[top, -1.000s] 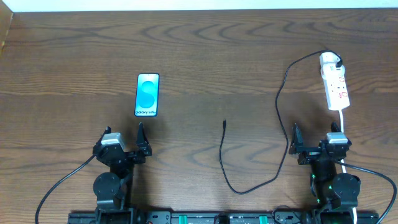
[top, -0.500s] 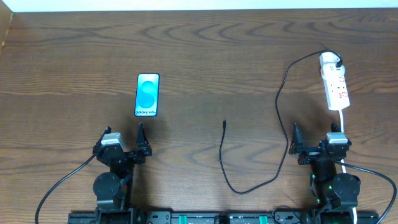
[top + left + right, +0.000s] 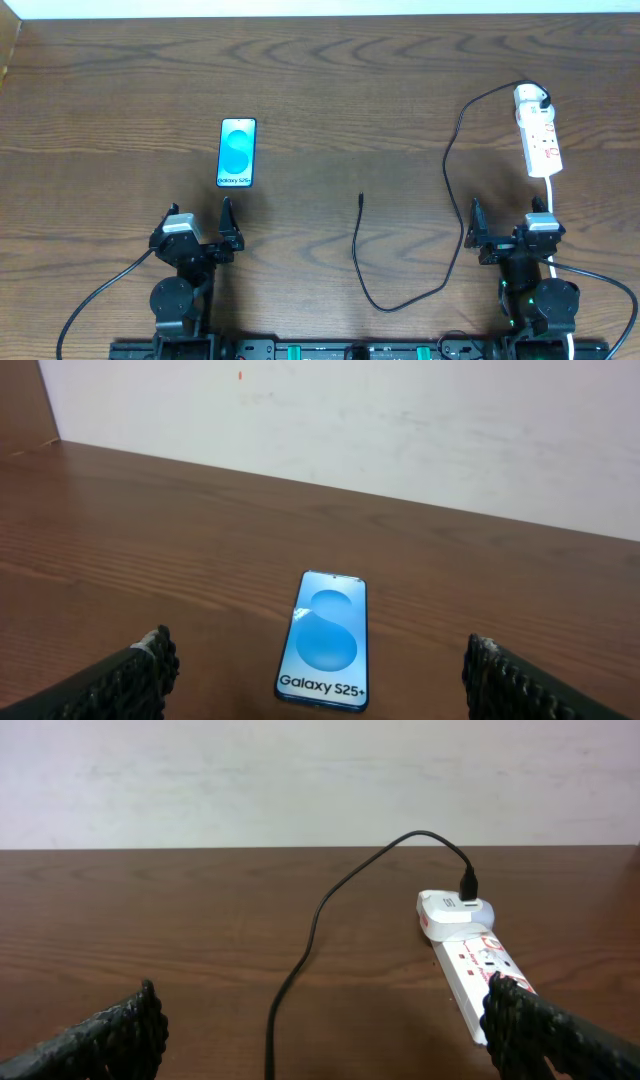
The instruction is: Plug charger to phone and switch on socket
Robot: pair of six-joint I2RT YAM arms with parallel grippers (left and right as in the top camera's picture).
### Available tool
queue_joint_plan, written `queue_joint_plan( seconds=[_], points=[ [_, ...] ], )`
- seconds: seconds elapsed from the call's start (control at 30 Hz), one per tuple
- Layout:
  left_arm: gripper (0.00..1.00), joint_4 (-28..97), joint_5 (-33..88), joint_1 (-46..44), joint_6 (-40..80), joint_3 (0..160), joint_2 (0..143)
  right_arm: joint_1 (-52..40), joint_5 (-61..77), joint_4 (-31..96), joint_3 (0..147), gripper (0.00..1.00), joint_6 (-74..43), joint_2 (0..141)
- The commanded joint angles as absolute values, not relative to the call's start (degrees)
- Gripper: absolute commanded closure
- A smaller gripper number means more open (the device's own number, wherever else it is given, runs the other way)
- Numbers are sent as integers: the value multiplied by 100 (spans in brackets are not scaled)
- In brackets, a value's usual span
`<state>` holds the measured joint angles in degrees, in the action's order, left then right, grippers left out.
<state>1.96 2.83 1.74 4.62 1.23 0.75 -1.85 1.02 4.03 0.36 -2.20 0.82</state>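
Left gripper [image 3: 198, 225] fingers spread wide, holding nothing. Phone [image 3: 237, 152] lies flat just ahead of it, screen up and lit, apart from the fingers. Right gripper [image 3: 507, 225] likewise spread and empty. Socket [image 3: 540, 140] lies ahead of it, slightly to its right. Charger [image 3: 356, 245] loops across the table between the arms: loose tip mid-table, well apart from the phone; other end plugged in at the socket's far end.

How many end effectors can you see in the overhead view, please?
2. The left end effector sits near the front edge, just short of the phone; the right end effector likewise, just short of the socket. None seems hidden.
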Motion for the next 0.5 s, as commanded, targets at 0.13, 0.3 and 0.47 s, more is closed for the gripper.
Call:
queue_joint_plan(
  seconds=[0.13,0.3,0.47],
  points=[
    [7,403,228,198,432,25,62,-235,16,432,32,1,-270,34],
    [8,392,226,198,429,25,62,-235,16,432,32,1,-272,34],
    [8,364,228,198,429,25,60,-235,16,432,32,1,-272,34]
  ],
)
